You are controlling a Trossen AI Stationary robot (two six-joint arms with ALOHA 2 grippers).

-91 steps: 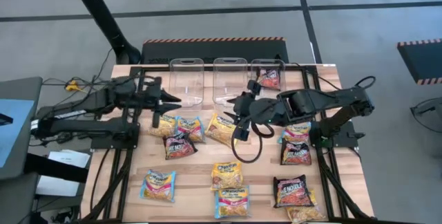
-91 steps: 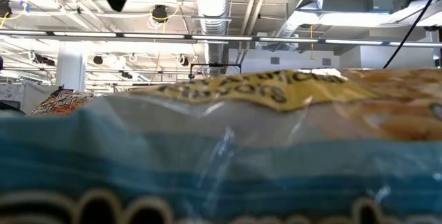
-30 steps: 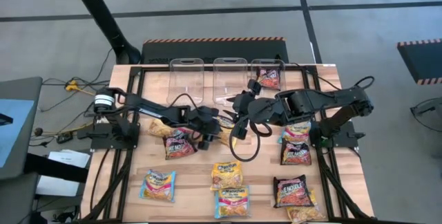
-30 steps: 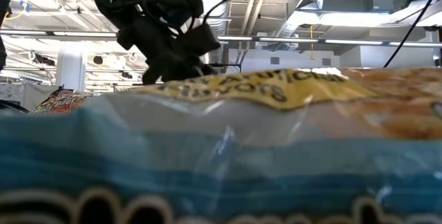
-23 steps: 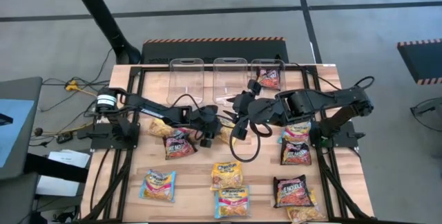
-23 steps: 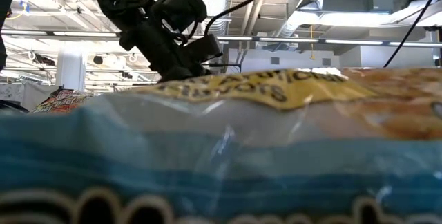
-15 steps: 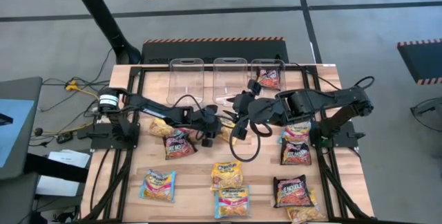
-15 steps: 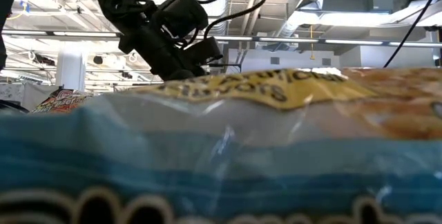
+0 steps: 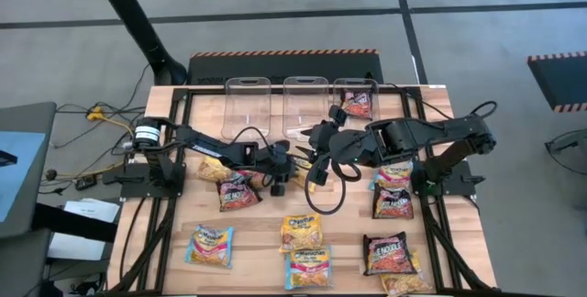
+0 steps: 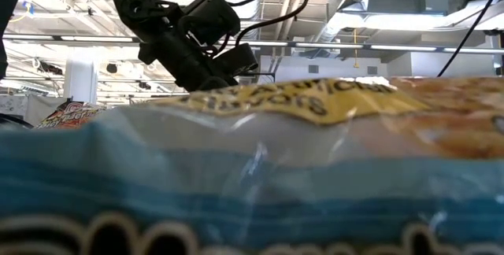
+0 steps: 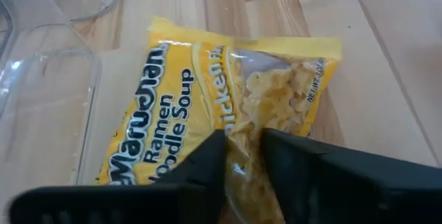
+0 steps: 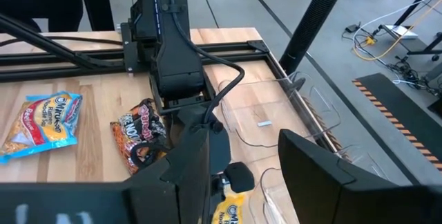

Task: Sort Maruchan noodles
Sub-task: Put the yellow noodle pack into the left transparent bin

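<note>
Our left end effector [image 11: 242, 148] is pinching the yellow packet [image 11: 228, 106] beside the middle bin [image 9: 304, 104]; we next lift it binward. Right end effector [image 12: 242, 155] hangs released.

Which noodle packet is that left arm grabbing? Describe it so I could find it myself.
Start at the three clear bins along the table's far edge. Just in front of the middle bin lies a yellow Maruchan chicken packet, with the left gripper pinching its wrapper. Its neighbours to the left include another yellow one and a maroon one; this one is all yellow and the only one with fingers on it.
</note>
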